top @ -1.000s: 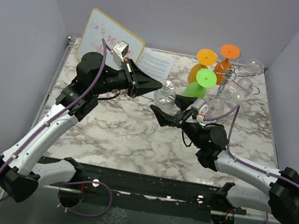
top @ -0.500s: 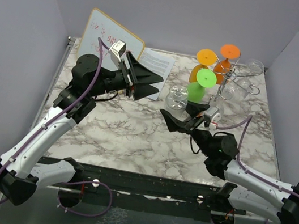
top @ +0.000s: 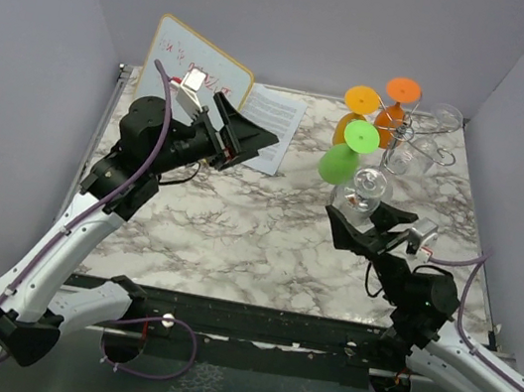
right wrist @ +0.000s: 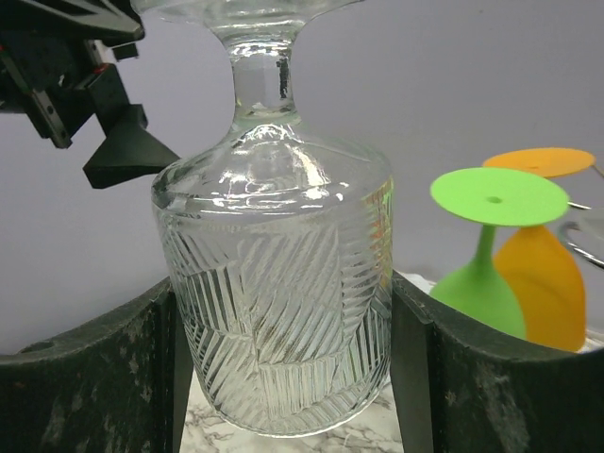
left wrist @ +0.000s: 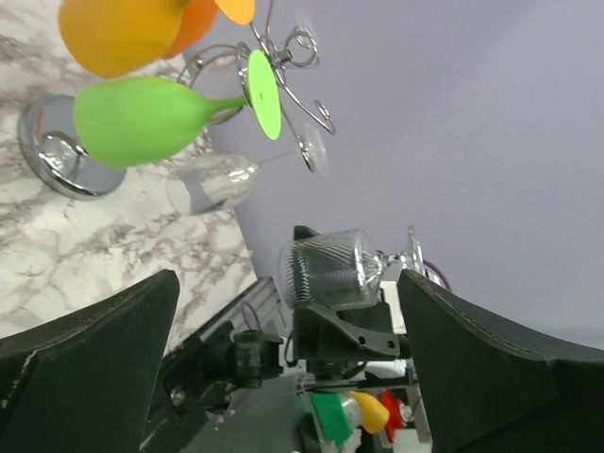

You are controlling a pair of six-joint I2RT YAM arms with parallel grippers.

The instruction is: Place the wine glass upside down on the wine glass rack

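Wine glass (top: 365,189): clear pressed glass, straight-sided bowl with a cut chevron pattern, short thick stem, flat round foot. It's inverted, rim down and foot up. I have it in the right gripper (top: 366,216), black fingers (right wrist: 90,377) clamped on opposite sides of the bowl low near the rim. It's off the surface, over the right half of the table, just on the near side of the rack. I can't tell if it touches the green glass (top: 338,162) beside it.

Wine glass rack (top: 401,131): shiny chrome, round disc base (left wrist: 55,151), thin upright pole, curled wire arms fanning from the top. It stands toward the far right corner. Already hanging upside down on it: the green one, an amber one (top: 362,100) and an orange one (top: 402,89), all opaque matte colour with flat disc feet on top, plus some clear glasses (top: 445,116) on the far right side, hard to count.

Left gripper (top: 257,143): black wedge fingers spread wide, holding nothing, raised over the far left part of the table and pointed at the rack side.

Table (top: 236,232): white marble-look top with grey veining. A printed paper sheet (top: 277,116) lies flat by the far edge. A small whiteboard (top: 180,54) with red scribble leans at the far left corner.
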